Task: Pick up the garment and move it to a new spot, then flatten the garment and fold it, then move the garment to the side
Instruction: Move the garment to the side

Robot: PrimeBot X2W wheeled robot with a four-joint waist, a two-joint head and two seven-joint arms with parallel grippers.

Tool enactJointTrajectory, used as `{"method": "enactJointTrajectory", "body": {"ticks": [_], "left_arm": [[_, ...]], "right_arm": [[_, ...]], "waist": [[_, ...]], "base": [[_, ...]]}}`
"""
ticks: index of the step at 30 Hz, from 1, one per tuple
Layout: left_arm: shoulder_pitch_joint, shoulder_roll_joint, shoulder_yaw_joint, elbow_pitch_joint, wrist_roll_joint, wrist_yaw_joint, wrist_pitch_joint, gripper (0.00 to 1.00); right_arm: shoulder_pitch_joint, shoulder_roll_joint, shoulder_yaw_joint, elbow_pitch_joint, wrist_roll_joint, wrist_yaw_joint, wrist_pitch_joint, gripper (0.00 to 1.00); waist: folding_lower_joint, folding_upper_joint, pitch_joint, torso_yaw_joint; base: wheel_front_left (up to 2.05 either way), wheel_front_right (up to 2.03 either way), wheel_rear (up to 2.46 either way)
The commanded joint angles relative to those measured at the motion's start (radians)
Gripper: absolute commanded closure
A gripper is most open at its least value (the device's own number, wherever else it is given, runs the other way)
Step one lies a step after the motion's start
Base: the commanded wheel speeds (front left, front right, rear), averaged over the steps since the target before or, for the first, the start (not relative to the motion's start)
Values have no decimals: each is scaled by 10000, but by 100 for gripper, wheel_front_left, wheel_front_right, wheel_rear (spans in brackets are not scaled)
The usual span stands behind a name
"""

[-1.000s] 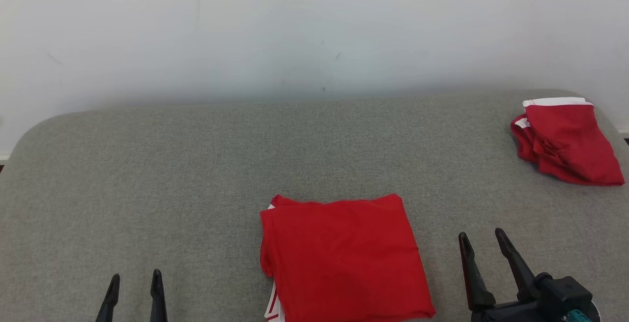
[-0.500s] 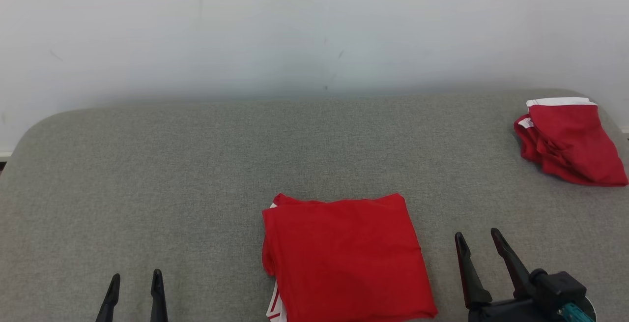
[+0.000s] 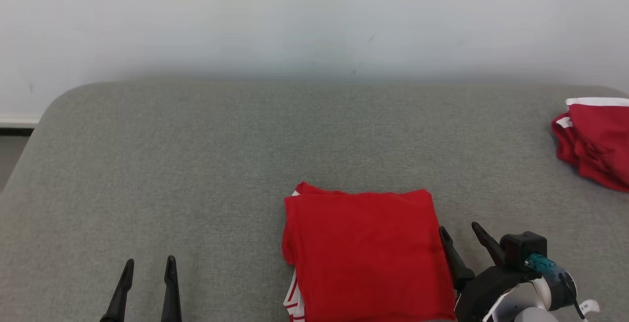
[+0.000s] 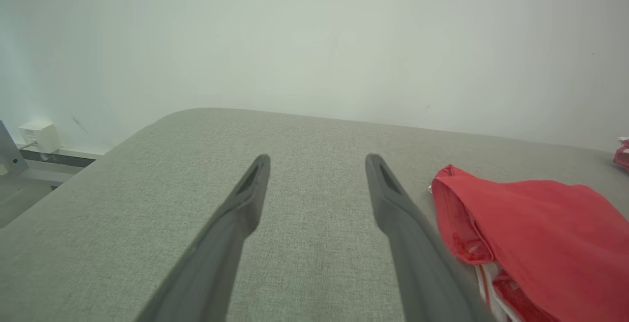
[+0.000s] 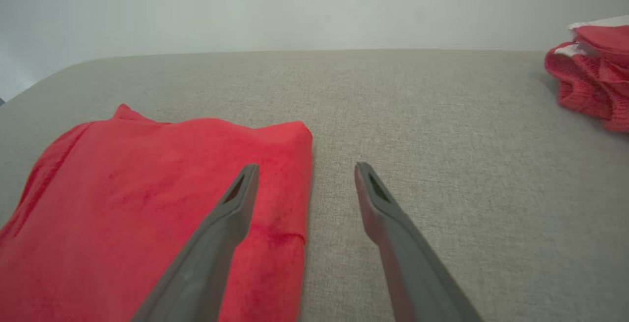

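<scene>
1. The folded red garment (image 3: 366,253) lay on the tabletop (image 3: 196,164). My right hand (image 3: 459,227) stood apart and empty at its right edge; my left hand (image 3: 150,260) stood apart, well clear.
2. Risk: pinching only the top layer would unfold it.
3. Risk: sliding it into the red heap (image 3: 597,142) could tangle both.

Right claw (image 3: 459,227) now beside garment (image 3: 366,253) edge

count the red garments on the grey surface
2: the folded red garment lies at the near middle of the grey surface; the bunched red garment sits far right, partly cut off. None look hidden.
</scene>
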Motion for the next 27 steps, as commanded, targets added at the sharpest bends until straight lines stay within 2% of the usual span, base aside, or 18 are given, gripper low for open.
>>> {"method": "enactJointTrajectory", "body": {"ticks": [1,8,15,16,17,18,27], "left_arm": [[-126,2,-8,40,-45,12,-27,0],[-364,-4,-95,110,-89,12,-27,0],[-497,-9,-56,109,-109,11,-27,0],[-503,-12,-32,98,-111,11,-27,0],[-506,-15,-21,97,-107,11,-27,0],[-508,-19,-12,99,-100,11,-27,0],[-771,-35,-204,116,-178,11,-27,0]], "right_arm": [[-156,-5,35,156,115,-31,-30,0],[-851,21,301,1723,245,-31,100,0],[-1159,322,720,3040,549,-29,63,0],[-1142,390,887,3162,643,-4,132,52],[-1138,427,1011,3269,742,-3,151,95],[-1124,437,1127,3369,810,-3,181,100],[-2281,-144,1500,3476,1155,-32,-282,100]], "waist": [[0,0,236,254],[0,0,581,575],[0,0,743,627],[0,0,750,608],[0,0,756,586],[0,0,762,562],[0,0,1074,362]], "base": [[0,0,0],[0,0,0],[0,0,0],[0,0,0],[0,0,0],[0,0,0],[0,0,0]]}}
